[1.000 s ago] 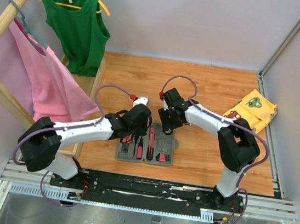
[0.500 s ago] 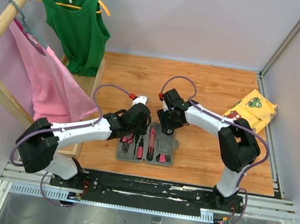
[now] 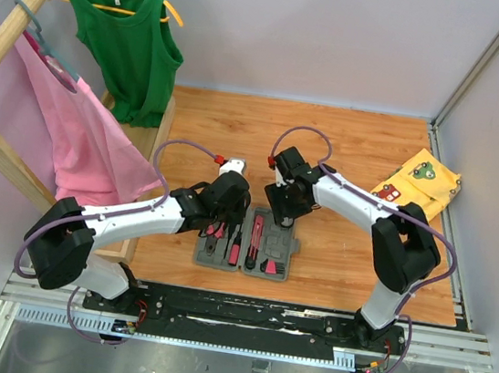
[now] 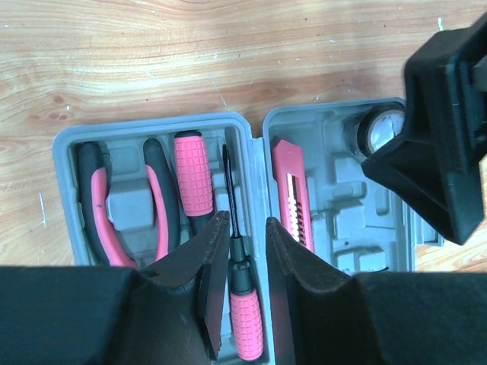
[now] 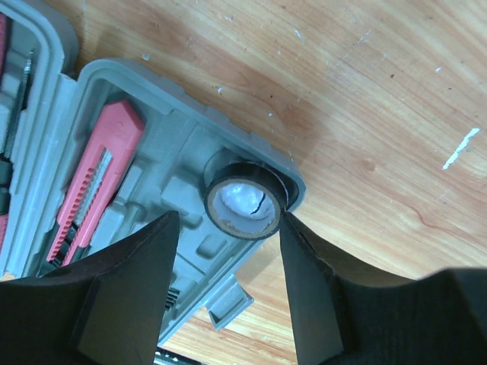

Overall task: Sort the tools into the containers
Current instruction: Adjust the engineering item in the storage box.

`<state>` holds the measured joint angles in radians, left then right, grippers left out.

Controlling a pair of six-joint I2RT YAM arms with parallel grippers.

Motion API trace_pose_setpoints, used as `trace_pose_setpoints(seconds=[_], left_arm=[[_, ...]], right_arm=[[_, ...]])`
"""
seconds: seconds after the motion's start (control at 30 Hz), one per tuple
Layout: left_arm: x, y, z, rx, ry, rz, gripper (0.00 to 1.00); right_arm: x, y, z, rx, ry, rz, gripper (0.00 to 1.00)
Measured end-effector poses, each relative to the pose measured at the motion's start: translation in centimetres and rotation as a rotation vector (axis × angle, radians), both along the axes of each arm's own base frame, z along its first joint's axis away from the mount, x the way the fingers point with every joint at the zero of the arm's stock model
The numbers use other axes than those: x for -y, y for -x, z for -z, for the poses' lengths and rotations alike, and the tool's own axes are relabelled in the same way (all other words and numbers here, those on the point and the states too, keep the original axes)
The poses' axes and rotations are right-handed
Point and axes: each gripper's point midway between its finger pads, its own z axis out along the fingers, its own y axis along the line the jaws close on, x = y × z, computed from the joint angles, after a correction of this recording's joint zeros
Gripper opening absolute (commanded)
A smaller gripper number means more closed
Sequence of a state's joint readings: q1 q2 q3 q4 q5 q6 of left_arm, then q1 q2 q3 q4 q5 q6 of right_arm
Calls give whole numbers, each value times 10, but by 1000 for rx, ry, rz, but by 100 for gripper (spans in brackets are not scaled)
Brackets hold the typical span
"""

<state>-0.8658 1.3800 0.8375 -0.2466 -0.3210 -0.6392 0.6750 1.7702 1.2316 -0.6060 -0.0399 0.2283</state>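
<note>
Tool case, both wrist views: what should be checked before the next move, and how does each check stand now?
1. The tape roll sits in the corner recess of the tool case: ok.
2. The right hand is open, one finger on either side of the roll: ok.
3. The left hand straddles the slim screwdriver; gripping it: not yet.
4. The pliers, thick screwdriver and cutter lie in their slots: ok.
5. Room between the two hands over the case: probably not ok. They sit close, so move one at a time.
</note>
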Motion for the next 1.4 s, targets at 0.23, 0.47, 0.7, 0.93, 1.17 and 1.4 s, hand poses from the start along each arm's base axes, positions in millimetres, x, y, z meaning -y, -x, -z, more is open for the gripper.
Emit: trace_pose_setpoints(seconds=[0.23,0.47,0.7,0.93,1.17,1.4], left_arm=[[0,0,0,-2,-2,0,31],[-1,0,1,-2,-3,0,31],[0,0,0,-2,-2,1,31],[0,1,3,-9,-6,3,30],[3,1,14,-31,-18,12,30],[7,1,19,-41,-13,22,33]], right_arm=[[-1,-1,-16,40,-33,-2,57],[-3,4,-10,13,-44,-10,57],[-4,10,0,-8,-83,-14,57],[4,13,-4,-12,-202,40,57],[6,11,-13,-3,-341,85,57],[1,10,-14,-19,-424,91,57]])
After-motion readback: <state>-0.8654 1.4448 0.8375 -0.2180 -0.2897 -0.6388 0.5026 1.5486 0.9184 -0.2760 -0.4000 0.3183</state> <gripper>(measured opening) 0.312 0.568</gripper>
